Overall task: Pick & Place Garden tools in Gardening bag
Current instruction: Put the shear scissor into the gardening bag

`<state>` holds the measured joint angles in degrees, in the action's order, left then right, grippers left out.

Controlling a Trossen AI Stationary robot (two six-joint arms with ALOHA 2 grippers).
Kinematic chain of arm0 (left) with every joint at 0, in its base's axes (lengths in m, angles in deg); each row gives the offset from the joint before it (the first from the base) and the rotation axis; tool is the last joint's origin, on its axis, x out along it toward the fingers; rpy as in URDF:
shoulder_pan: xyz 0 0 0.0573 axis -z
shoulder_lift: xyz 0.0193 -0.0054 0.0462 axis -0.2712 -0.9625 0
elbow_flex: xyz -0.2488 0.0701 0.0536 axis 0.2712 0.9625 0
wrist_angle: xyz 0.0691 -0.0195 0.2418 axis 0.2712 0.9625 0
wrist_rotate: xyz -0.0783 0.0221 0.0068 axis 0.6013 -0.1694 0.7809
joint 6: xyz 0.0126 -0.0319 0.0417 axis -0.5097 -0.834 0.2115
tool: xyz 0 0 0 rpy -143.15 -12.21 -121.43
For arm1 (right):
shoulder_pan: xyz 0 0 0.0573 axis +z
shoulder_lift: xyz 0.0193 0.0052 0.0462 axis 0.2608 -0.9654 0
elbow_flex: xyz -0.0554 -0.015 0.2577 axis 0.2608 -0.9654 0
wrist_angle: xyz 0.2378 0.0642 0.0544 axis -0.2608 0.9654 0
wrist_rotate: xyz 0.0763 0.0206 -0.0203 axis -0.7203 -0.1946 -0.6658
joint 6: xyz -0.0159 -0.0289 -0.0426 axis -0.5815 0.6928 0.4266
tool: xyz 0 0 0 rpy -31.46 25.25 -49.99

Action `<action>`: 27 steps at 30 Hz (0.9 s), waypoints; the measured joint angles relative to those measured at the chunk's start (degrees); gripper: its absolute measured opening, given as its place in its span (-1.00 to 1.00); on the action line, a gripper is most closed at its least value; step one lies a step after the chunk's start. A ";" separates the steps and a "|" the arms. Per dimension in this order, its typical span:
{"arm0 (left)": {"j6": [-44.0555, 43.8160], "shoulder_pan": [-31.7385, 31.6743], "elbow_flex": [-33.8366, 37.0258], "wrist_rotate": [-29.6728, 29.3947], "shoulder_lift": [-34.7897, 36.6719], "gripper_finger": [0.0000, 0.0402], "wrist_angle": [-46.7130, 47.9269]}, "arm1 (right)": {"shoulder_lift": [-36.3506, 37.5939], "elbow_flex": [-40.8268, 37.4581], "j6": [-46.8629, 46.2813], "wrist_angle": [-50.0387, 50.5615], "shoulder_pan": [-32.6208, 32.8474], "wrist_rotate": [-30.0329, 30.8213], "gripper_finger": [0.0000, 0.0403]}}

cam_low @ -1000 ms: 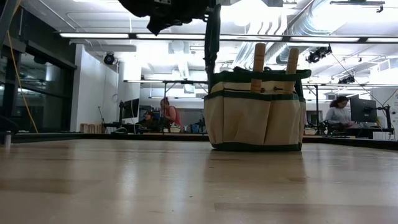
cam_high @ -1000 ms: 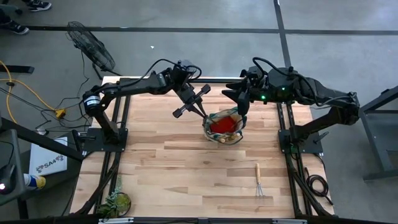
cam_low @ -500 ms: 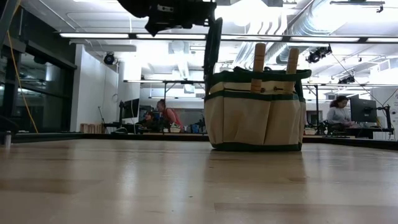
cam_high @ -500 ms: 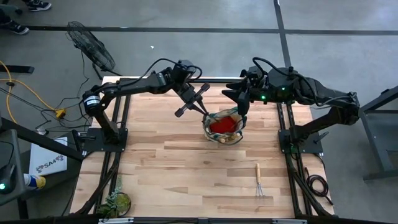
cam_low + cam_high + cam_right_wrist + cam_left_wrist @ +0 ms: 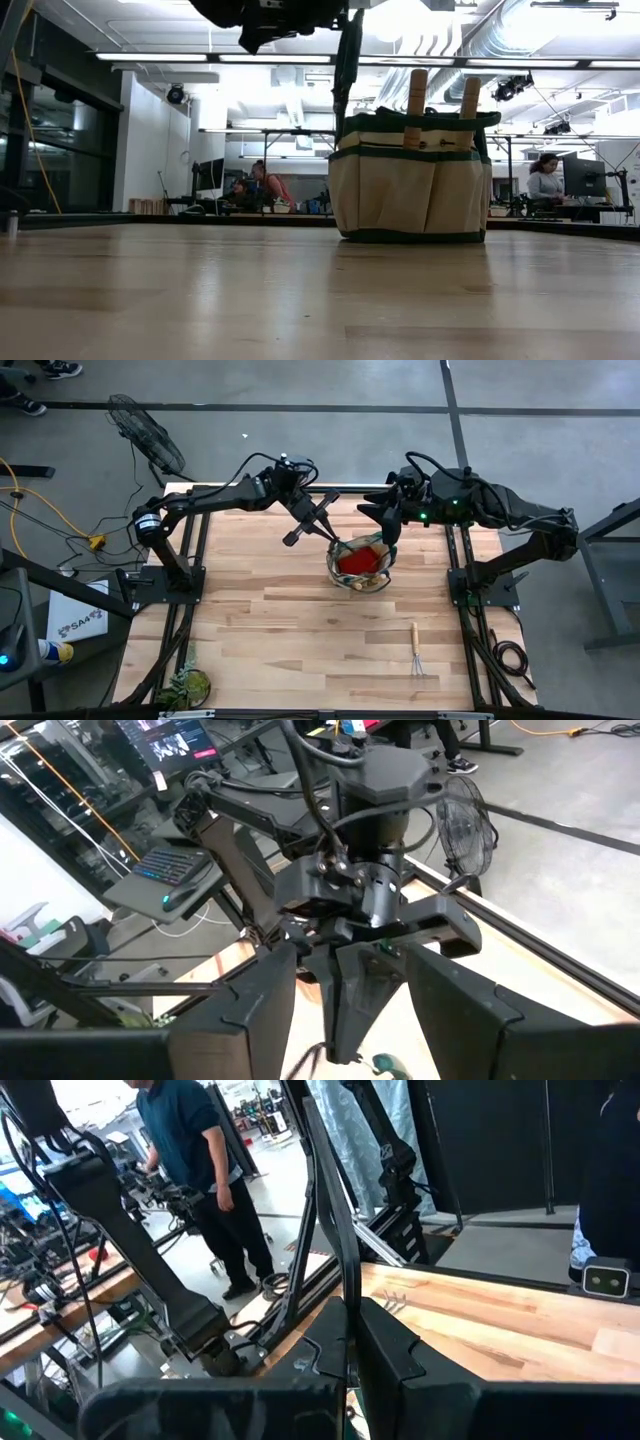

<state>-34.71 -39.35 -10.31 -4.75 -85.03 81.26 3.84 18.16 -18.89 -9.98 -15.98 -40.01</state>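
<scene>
Gardening bag (image 5: 361,564) sits upright on the table (image 5: 270,630), toward the far edge and a bit right of centre; tan canvas w/ green trim, red cloth piece (image 5: 354,562) showing inside from above. In the low view the bag (image 5: 410,180) stands flat on the wood, w/ two wooden handles (image 5: 416,93) sticking up out of its top. Left gripper (image 5: 330,532) is up in the air just beside the bag's far-left rim, fingers closed on the bag's dark green strap handle, which runs near vertical w/ its lower end at the bag's left top edge. Left wrist view shows the closed fingers (image 5: 385,1350) w/ a thin dark strap running up between them, table edge beyond. Right gripper (image 5: 391,536) hovers at the bag's far-right side, over the rim, fingers spread apart, nothing in them; in the right wrist view its fingers (image 5: 255,1000) frame the left arm's wrist opposite. Hand rake (image 5: 416,651) lies flat on the table near the front-right, well apart from bag and both grippers, tines toward the front edge. Leafy plant clump (image 5: 187,685) at the front-left corner. People (image 5: 545,180) visible in the room behind.
</scene>
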 joint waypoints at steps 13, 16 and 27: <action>1.37 0.00 0.00 -1.43 0.04 -1.00 3.75 | 0.00 0.00 0.30 0.26 -0.02 0.00 -0.09; 1.56 0.02 0.00 -1.56 -0.85 -1.00 3.38 | 0.00 0.00 0.29 0.28 -0.02 0.00 -0.09; 0.99 0.39 0.02 -0.22 -2.73 -1.00 3.57 | 0.00 0.00 -0.01 1.11 -0.02 0.00 -0.09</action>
<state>-33.71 -38.97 -10.29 -4.98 -87.77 84.83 3.84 18.16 -18.90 -8.87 -16.00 -40.01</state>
